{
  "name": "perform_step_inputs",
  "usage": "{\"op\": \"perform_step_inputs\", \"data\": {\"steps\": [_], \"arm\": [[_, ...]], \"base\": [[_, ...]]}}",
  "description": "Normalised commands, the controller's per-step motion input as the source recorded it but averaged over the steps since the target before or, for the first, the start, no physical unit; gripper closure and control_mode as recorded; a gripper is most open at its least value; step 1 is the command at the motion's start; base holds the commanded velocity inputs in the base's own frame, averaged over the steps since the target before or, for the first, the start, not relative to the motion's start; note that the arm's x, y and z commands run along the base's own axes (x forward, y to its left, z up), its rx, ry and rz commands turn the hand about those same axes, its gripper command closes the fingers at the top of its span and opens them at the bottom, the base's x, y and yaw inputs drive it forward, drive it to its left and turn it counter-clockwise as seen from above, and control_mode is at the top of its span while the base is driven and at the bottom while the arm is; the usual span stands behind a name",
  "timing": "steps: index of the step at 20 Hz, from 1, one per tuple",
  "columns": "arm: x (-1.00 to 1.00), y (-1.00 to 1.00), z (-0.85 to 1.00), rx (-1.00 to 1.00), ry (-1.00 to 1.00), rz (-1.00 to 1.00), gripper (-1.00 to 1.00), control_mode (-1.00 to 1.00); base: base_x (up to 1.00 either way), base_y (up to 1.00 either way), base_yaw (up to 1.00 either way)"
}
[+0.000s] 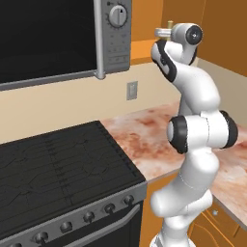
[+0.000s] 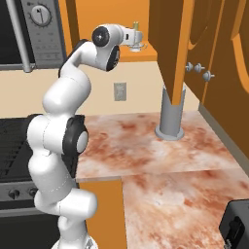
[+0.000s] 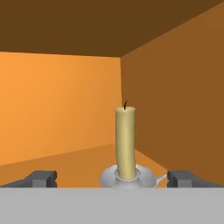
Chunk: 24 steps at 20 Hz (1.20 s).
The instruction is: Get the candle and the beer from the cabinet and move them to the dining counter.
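Reaching into the cabinet (image 3: 61,109), the gripper (image 3: 112,179) stands with its jaws spread wide, one dark fingertip (image 3: 41,178) at the lower left of the hand view and the other at the lower right, and it holds nothing. The candle (image 3: 125,142) stands upright between the two fingertips, apart from both; whether it is level with them or further in cannot be told. It is a pale cream-yellow cylinder with a short dark wick, seated in a low silver holder (image 3: 127,177) with a small loop handle on its right side. The holder rests on the orange shelf of the cabinet, near the inner corner where the back wall meets the darker side wall. In the right base view the gripper (image 2: 137,41) is at shelf height with the arm (image 2: 73,92) bent up from the lower left, and the top of the candle (image 2: 136,24) shows just above the hand. In the left base view the gripper (image 1: 163,33) is likewise raised at the cabinet opening. The open cabinet door (image 2: 170,44) hangs to the right of the hand. Below it a grey canister (image 2: 171,116) stands on the marbled worktop (image 2: 170,194). To the left are a black stove (image 1: 58,169) and, above it, a microwave (image 1: 53,38) with a round dial.
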Motion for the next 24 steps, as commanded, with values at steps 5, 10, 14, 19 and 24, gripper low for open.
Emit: {"op": "perform_step_inputs", "data": {"steps": [5,10,14,19,24], "arm": [[0.14,-0.06,0.0,0.0,0.01,-0.01,-1.0,-1.0],[0.11,0.0,0.01,0.0,0.03,-0.06,-1.0,-1.0],[0.13,0.0,0.01,0.0,0.03,-0.07,-1.0,-1.0],[0.14,0.0,0.03,0.0,0.02,-0.04,-1.0,-1.0],[0.25,0.02,0.05,0.0,0.0,0.0,-1.0,-1.0]], "base": [[0.0,0.0,0.0],[0.0,0.0,0.0],[0.0,0.0,0.0],[0.0,0.0,0.0],[0.0,0.0,0.0]]}}
